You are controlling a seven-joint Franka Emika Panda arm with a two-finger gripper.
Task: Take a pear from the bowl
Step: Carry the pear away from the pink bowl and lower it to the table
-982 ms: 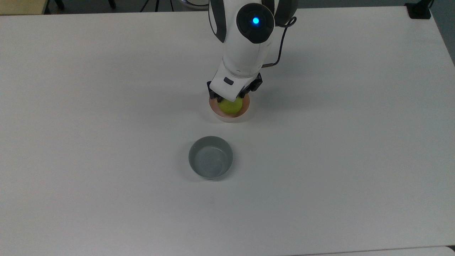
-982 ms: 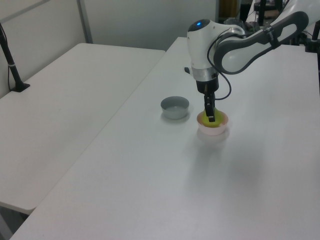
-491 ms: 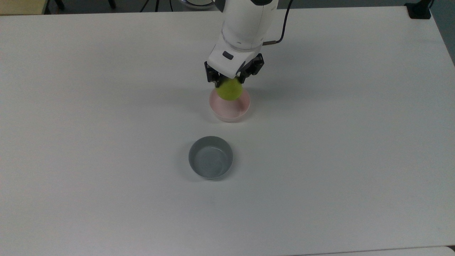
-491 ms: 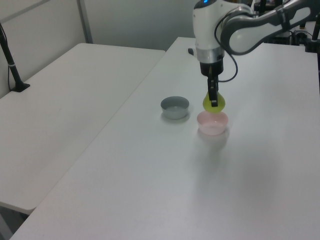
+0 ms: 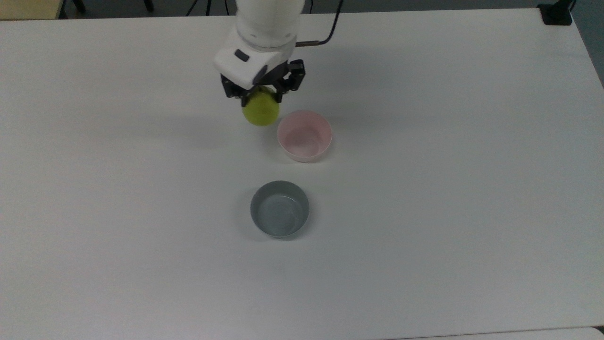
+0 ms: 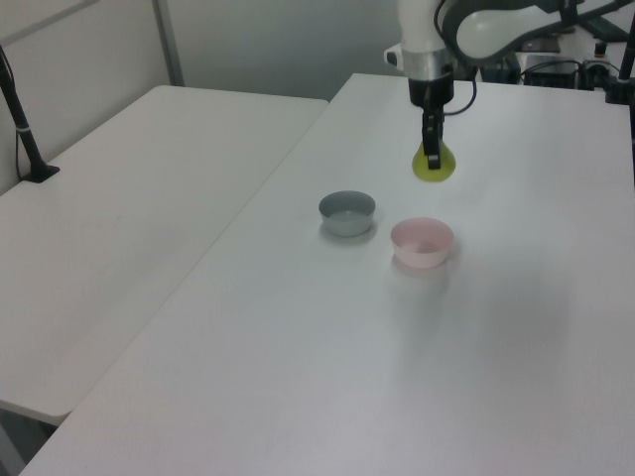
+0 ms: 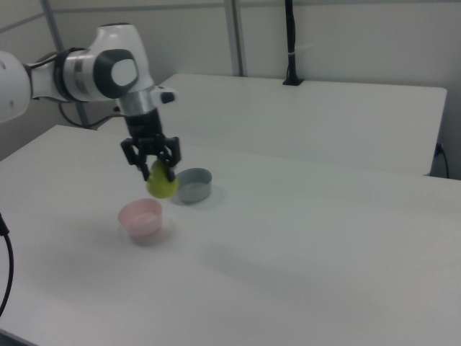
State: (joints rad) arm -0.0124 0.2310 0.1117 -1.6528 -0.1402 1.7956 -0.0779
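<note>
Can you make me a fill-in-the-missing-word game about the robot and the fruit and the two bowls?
1. The gripper is shut on the ____.
2. The pink bowl has ____ inside it.
3. In the top view, the bowl nearer the bottom edge is the ____ one.
4. The pear hangs above the ____, not over either bowl.

Missing words: pear; nothing; grey; table

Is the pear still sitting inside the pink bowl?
No: the gripper holds the pear up in the air, to the top view's left of the empty pink bowl.
</note>
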